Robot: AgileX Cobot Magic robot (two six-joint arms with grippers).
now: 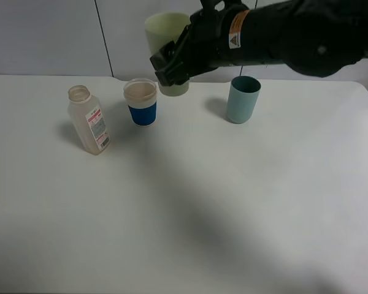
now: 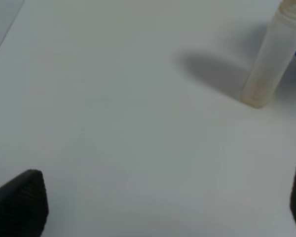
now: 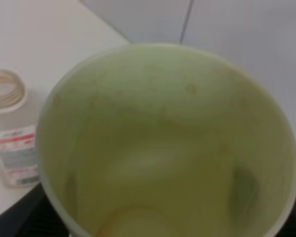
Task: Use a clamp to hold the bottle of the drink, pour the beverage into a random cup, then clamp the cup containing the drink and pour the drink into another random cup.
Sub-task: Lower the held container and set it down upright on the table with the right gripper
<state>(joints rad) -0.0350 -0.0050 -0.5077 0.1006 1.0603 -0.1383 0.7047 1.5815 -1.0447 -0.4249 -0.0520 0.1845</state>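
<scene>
High overview; wrist views share the bottle [image 1: 89,120].

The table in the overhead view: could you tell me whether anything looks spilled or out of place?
No spill shows on the white table. The clear plastic bottle stands uncapped, and the right gripper holds the pale green cup aloft.

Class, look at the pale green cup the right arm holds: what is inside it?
The pale green cup shows stained inner walls and a yellowish ring near the bottom; its very bottom lies out of frame.

A white table [image 1: 233,202] meets a pale panelled wall [image 1: 49,37] behind it
</scene>
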